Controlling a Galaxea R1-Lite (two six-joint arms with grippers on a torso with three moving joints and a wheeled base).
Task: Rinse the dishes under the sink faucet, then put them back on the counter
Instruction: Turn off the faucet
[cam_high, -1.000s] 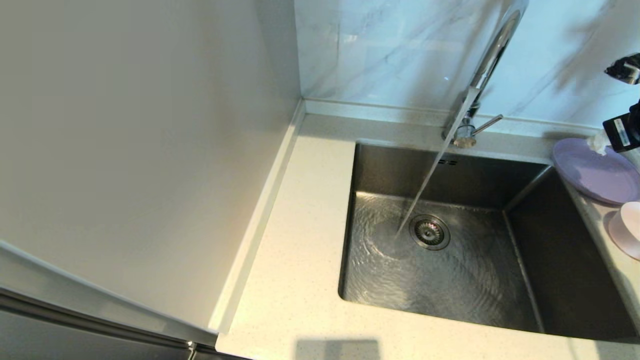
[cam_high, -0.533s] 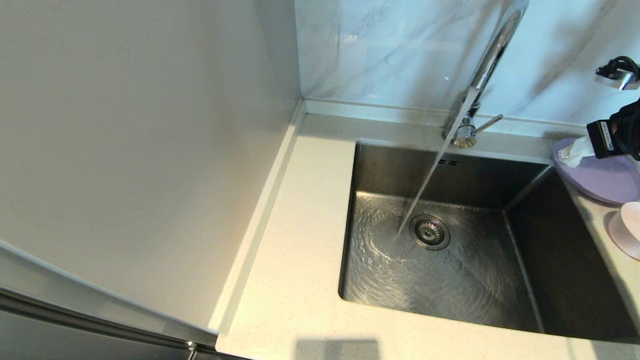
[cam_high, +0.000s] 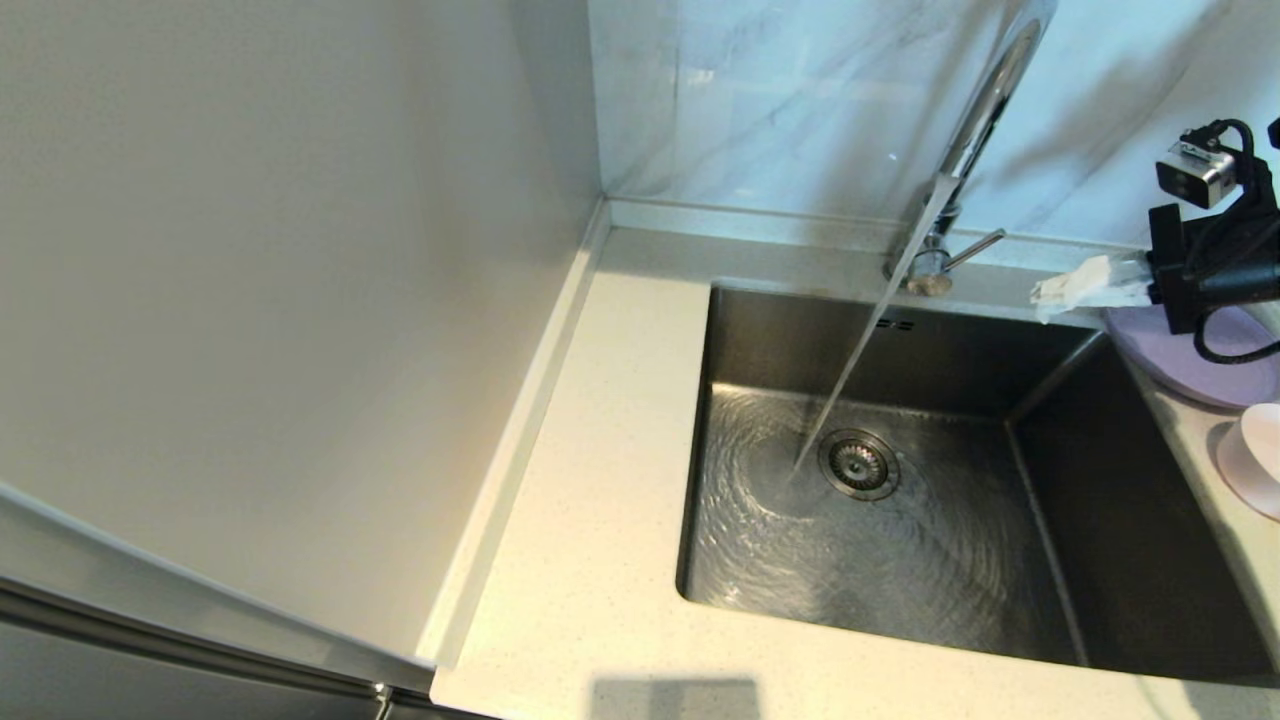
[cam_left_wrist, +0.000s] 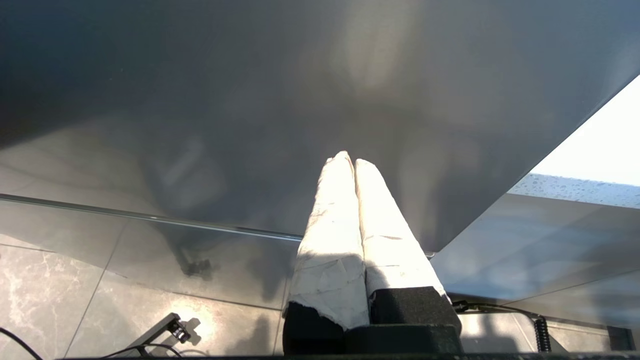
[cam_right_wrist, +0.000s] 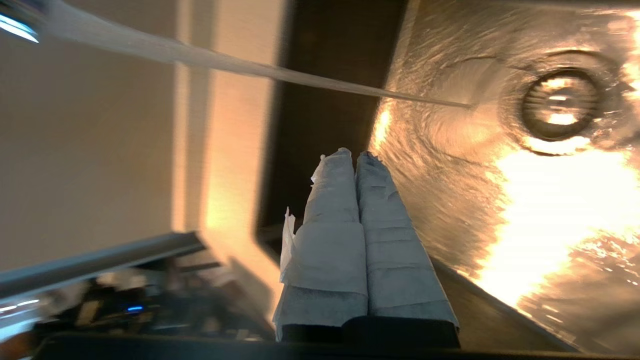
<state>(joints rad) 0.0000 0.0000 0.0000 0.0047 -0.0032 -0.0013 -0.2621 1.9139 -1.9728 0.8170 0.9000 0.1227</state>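
Observation:
Water runs from the chrome faucet (cam_high: 985, 100) into the steel sink (cam_high: 950, 580), landing beside the drain strainer (cam_high: 858, 464). My right gripper (cam_high: 1042, 290) hovers over the sink's back right corner, pointing left toward the faucet lever (cam_high: 975, 248). Its taped fingers are shut on nothing. Behind it the lilac plate (cam_high: 1180, 375) lies on the counter (cam_high: 590, 520), partly hidden by the wrist. A small whitish bowl (cam_high: 1265, 435) sits on a pale pink dish (cam_high: 1240, 485) at the right edge. In the right wrist view the right gripper (cam_right_wrist: 354, 155) is above the wet basin. The left gripper (cam_left_wrist: 350, 159) is shut and empty.
A white wall panel (cam_high: 300, 300) closes off the left side and a marble backsplash (cam_high: 780, 100) the back. The left wrist view faces a grey cabinet front (cam_left_wrist: 250, 100) above a tiled floor (cam_left_wrist: 75, 285), well away from the sink.
My right gripper has moved from over the lilac plate and swung left toward the faucet base, its fingers closing on nothing. The dishes have not moved.

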